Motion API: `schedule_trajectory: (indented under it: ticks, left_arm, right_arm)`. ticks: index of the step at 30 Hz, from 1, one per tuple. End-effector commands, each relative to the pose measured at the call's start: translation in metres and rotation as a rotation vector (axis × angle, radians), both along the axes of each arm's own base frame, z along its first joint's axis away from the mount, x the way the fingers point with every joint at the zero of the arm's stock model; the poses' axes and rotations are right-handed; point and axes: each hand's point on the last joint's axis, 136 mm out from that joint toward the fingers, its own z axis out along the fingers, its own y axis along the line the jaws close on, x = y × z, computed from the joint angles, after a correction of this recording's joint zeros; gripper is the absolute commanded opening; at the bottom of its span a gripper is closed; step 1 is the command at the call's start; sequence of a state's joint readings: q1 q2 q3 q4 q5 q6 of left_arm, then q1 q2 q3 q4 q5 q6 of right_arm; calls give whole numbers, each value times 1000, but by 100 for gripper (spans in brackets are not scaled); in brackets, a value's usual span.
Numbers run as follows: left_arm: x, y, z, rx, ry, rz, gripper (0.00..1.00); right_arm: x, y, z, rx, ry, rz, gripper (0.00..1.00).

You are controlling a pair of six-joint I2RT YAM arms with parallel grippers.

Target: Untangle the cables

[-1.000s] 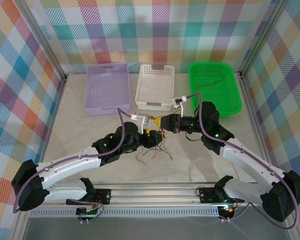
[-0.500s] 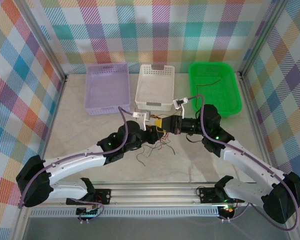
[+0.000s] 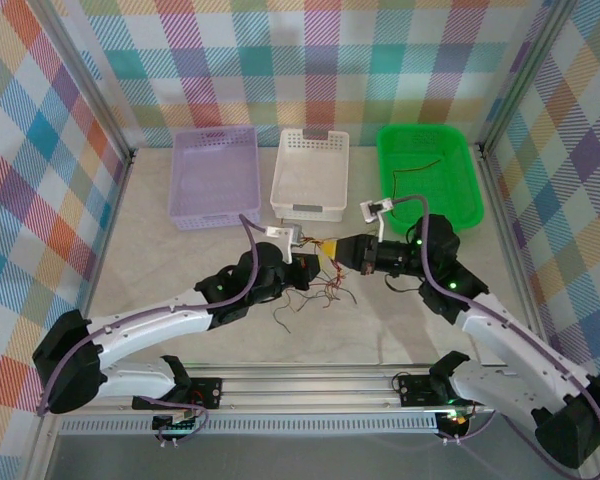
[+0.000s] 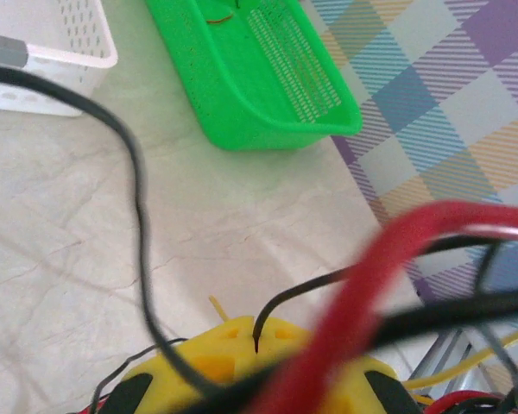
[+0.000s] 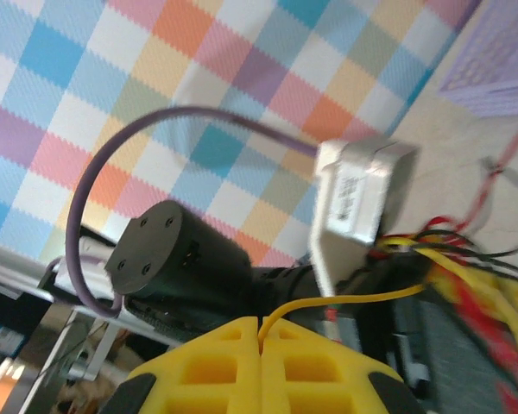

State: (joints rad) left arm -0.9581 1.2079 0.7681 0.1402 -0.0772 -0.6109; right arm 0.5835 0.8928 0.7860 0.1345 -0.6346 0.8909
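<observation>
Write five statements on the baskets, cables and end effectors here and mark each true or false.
1. The purple basket stands left of the white basket. True.
2. The green basket is empty. False: a thin wire lies in it.
3. The right end effector is shut on a yellow cable. True.
4. The left end effector is wide open. False: it is shut on a black cable.
5. The cables lie in the white basket. False: they bunch between both end effectors, nearer than the baskets.

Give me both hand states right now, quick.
Left hand: closed, pinching a black cable.
Right hand: closed, pinching a yellow cable.
</observation>
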Motion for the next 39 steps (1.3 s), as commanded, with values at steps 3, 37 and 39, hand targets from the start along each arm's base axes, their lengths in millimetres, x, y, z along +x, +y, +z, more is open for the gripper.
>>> schedule_trajectory:
  ticks: [3, 37, 39]
  left_arm:
    - [-7, 34, -17, 131, 27, 47, 0]
    - [-19, 257, -14, 263, 338, 600, 0]
    - [-21, 263, -9, 274, 338, 618, 0]
  right_arm:
    - [24, -51, 21, -16, -27, -203, 0]
    - [69, -216, -56, -5, 378, -777, 0]
    - [67, -220, -62, -24, 389, -800, 0]
